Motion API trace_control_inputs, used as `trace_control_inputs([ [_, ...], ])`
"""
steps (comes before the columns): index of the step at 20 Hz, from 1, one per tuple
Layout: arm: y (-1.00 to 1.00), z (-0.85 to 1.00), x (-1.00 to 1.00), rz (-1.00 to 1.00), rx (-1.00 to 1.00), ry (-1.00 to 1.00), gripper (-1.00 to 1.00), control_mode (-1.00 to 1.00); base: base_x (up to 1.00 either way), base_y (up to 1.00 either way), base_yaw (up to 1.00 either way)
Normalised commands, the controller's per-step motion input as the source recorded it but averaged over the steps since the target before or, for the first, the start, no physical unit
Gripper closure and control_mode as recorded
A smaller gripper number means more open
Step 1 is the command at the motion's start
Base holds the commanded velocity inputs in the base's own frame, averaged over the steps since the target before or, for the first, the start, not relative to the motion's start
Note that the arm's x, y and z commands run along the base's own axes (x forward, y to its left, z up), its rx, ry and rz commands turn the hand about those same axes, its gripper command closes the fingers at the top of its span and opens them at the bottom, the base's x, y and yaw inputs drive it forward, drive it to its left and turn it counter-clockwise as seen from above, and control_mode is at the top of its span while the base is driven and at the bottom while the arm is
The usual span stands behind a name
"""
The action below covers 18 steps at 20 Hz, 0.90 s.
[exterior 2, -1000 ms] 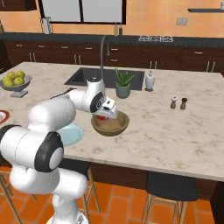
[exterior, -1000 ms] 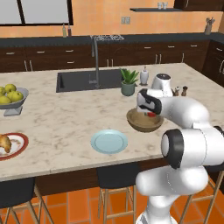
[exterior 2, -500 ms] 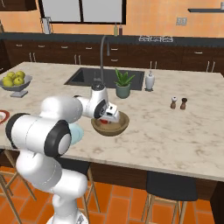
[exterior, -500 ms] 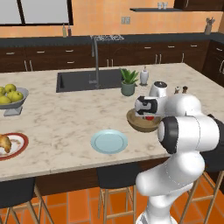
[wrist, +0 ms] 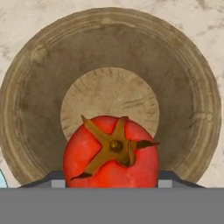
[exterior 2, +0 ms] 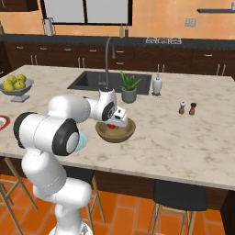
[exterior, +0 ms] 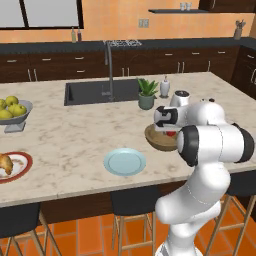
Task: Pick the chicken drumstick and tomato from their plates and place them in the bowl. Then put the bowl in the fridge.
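My gripper (exterior: 170, 131) is shut on the tomato (wrist: 111, 153), a glossy red fruit with a brown star-shaped stem. It hangs just over the tan middle of the brown wooden bowl (wrist: 39, 87), low inside the rim. The bowl (exterior: 159, 141) stands on the island near its front edge, with the tomato (exterior 2: 112, 124) and gripper (exterior 2: 114, 119) in it. The pale blue plate (exterior: 125, 161) lies bare to the bowl's left. The chicken drumstick (exterior: 4, 163) rests on the red-rimmed white plate (exterior: 19, 168) at the far left. The fridge is out of view.
A grey footed bowl of yellow-green apples (exterior: 12, 110) stands at the back left. A sink with faucet (exterior: 100, 91), a potted plant (exterior 2: 129, 88) and a soap bottle (exterior 2: 157, 85) lie behind the bowl. Salt and pepper shakers (exterior 2: 187, 108) stand to the right. Stools sit below the island.
The hand has sunk lower into the bowl with the tomato still held. The arm's elbow has risen.
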Motion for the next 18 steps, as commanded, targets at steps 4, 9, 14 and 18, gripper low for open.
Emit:
trace_control_inputs([
  [4, 0.0, 0.08, 0.0, 0.0, -0.02, 0.0, -1.0, -1.0, 0.0, 0.0, 0.0],
  [9, 0.02, 0.33, 0.0, 0.0, -0.08, 0.0, -1.0, -1.0, 0.0, 0.0, 0.0],
  [14, 0.18, 0.54, -0.41, -0.01, 0.01, -0.01, -1.0, -1.0, 0.0, 0.0, 0.0],
  [18, 0.37, 0.87, -1.0, 0.0, 0.01, 0.0, -1.0, -1.0, 0.0, 0.0, 0.0],
])
